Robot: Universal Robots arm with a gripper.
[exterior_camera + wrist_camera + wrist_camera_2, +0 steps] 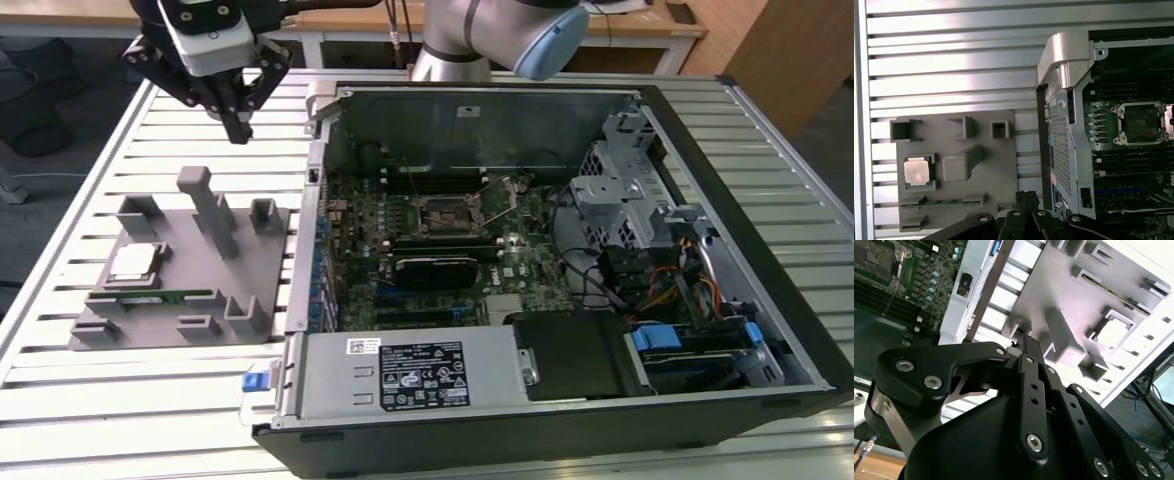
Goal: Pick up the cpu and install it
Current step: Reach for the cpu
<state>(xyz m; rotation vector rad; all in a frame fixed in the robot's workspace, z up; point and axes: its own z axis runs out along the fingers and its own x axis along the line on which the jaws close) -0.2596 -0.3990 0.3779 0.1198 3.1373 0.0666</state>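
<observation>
Just beyond the grey plate (pixel 200 300), the hand (pixel 240 133) of the 1 arm is seen raised over the slatted worktop (pixel 80 400), toward the exterior view's left of the opened case (pixel 747 200). Its 2 black fingers (pixel 238 118) are drawn together to a single tip, and nothing is held between them; the same closed tip is seen in both wrist views (pixel 1024 341) (pixel 1026 196).

The cpu (pixel 136 262) is seated flat in a square recess of the plate, its silvery top facing up, well apart from the hand. It is also seen in the first wrist view (pixel 917 171) and, as a bright square, in the second wrist view (pixel 1111 332). A green memory stick (pixel 154 296) is laid in a slot of the plate just beside the cpu.

Inside the case, the motherboard (pixel 534 250) is exposed, and its socket (pixel 445 212) is seen near the middle, well apart from the cpu. The socket's metal frame is caught in the first wrist view (pixel 1140 121).
</observation>
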